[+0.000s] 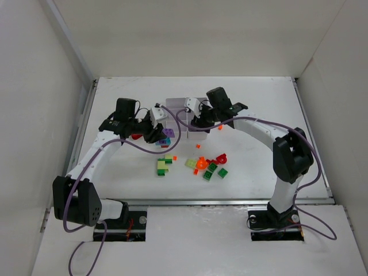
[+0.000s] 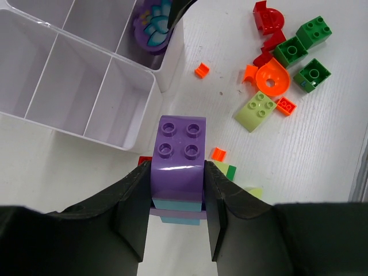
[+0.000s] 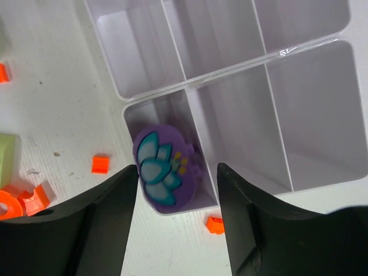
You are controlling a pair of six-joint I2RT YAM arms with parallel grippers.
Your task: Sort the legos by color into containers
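My left gripper (image 2: pixel 178 192) is shut on a purple lego (image 2: pixel 181 150) that has teal and purple plates stuck under it, held above the table just beside the white container (image 2: pixel 86 86). My right gripper (image 3: pixel 178 178) stands open over the container's corner compartment (image 3: pixel 190 123). A purple flower-printed piece (image 3: pixel 167 171) leans there against the compartment wall, close to one finger. Seen from above, both grippers (image 1: pixel 156 131) (image 1: pixel 198 122) flank the container (image 1: pixel 181 106). Loose legos (image 1: pixel 210 167) in red, green, orange and yellow-green lie in front of it.
A green and yellow-green cluster (image 1: pixel 164 167) lies left of the main pile. Small orange bricks (image 3: pixel 100 164) (image 3: pixel 215 224) sit on the table by the container's corner. The other compartments (image 3: pixel 310 109) show nothing inside. White side walls (image 1: pixel 34 115) enclose the table.
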